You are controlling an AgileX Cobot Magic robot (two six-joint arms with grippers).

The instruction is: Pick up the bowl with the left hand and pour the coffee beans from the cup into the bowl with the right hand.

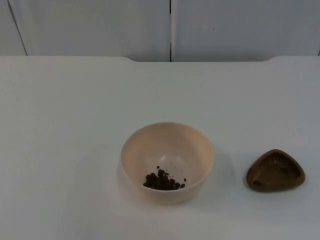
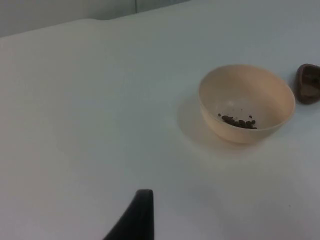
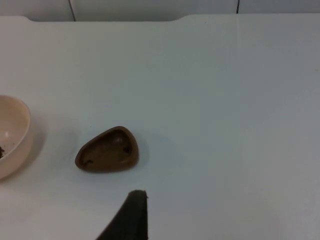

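While the white bench (image 1: 75, 125) stretches back to the grey partition wall (image 1: 90, 25), one cream bowl (image 1: 167, 161) sits upright near its middle, well apart from both arms. One small brown cup (image 1: 275, 170) rests just beside it, on the right arm's side, not touching. One little heap of coffee beans (image 1: 162, 181) lies inside the bowl against its near wall. The left gripper's fingertip (image 2: 134, 217) hangs above bare bench, the right gripper's fingertip (image 3: 129, 217) hangs near the cup; whether either pair of jaws is spread or clenched, I cannot tell.
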